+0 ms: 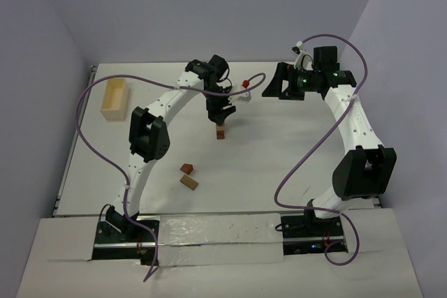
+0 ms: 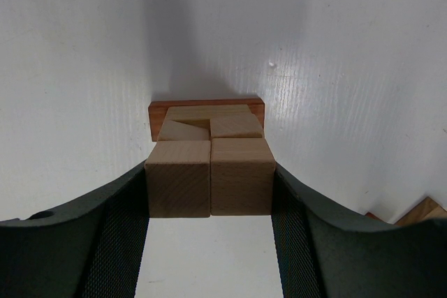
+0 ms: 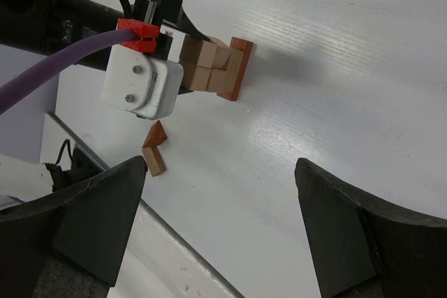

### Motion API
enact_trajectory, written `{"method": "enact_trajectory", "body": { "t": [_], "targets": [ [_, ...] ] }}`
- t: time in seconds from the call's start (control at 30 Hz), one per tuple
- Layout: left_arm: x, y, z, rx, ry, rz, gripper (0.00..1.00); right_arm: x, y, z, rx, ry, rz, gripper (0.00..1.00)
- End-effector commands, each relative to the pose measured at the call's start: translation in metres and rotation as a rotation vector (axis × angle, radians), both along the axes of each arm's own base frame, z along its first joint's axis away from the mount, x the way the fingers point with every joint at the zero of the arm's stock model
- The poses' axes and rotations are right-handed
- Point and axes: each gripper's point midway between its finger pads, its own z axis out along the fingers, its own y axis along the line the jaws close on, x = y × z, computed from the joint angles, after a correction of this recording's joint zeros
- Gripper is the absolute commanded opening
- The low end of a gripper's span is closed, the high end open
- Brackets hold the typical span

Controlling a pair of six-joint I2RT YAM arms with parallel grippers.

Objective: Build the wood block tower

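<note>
The tower [image 1: 221,132] was placed mid-table [image 1: 279,165], directly beneath the left gripper [image 2: 209,193], which was clamped on the tan cubes [image 2: 178,176] at its top. The right gripper [image 3: 220,221] was held apart, farther off.

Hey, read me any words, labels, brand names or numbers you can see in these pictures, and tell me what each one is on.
No text can be read in any view.
wood blocks: bare grain, no print.
white camera housing and red clip: two screws, no label.
pale wooden box: plain.
right arm base: any marking is too small to read.
</note>
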Motion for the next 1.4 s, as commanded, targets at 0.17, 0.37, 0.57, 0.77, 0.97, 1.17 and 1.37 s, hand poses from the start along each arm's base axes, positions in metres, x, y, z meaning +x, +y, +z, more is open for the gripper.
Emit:
{"method": "enact_trajectory", "body": {
  "t": [0.17, 0.37, 0.57, 0.77, 0.97, 1.17, 1.37],
  "targets": [
    [-0.002, -0.006, -0.005, -0.006, 0.001, -0.002, 0.55, 0.004, 0.001, 0.015, 0.005, -0.043, 0.020, 0.95],
    [-0.003, -0.006, 0.002, -0.013, -0.008, -0.004, 0.64, 0.004, 0.002, 0.015, 0.007, -0.043, 0.021, 0.95],
    [-0.006, -0.005, 0.011, -0.018, -0.017, -0.008, 0.69, 0.004, 0.002, 0.015, 0.011, -0.041, 0.024, 0.95],
    [-0.010, -0.003, 0.017, -0.018, -0.021, -0.016, 0.91, 0.004, 0.004, 0.016, 0.016, -0.040, 0.031, 0.95],
    [-0.013, -0.002, 0.032, -0.034, -0.035, -0.017, 0.99, 0.004, 0.004, 0.015, 0.016, -0.039, 0.030, 0.95],
    [-0.012, -0.005, 0.071, -0.069, -0.128, -0.008, 0.99, 0.005, 0.007, 0.014, 0.010, -0.037, 0.036, 0.95],
    [-0.011, -0.003, 0.126, -0.121, -0.262, 0.020, 0.99, 0.005, 0.012, 0.014, -0.009, -0.043, 0.042, 0.95]
  ]
}}
